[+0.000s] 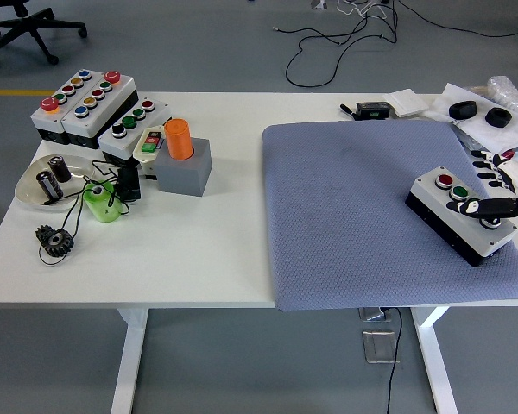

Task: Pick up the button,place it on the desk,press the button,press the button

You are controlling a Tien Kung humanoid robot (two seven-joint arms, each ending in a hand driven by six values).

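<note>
The button box [453, 214], white on top with a black base, lies at an angle on the right part of the blue-grey mat [354, 207]. Its red button [445, 180] and green button [460, 191] show; a third one at the near end is hidden by my hand. My right hand [498, 191] comes in from the right edge and is over the box's right end. Its fingers [492, 167] are spread past the box's far side, and one black finger [486, 206] lies across the top by the near end. It grasps nothing. My left hand is out of view.
At the back left stand several multi-button control boxes [86, 105], a grey block [186, 168] with an orange cylinder [179, 138], a clear dish [43, 185], a green part [104, 203] and a black gear [54, 240]. Black parts [375, 109] and papers [410, 101] lie at the back right.
</note>
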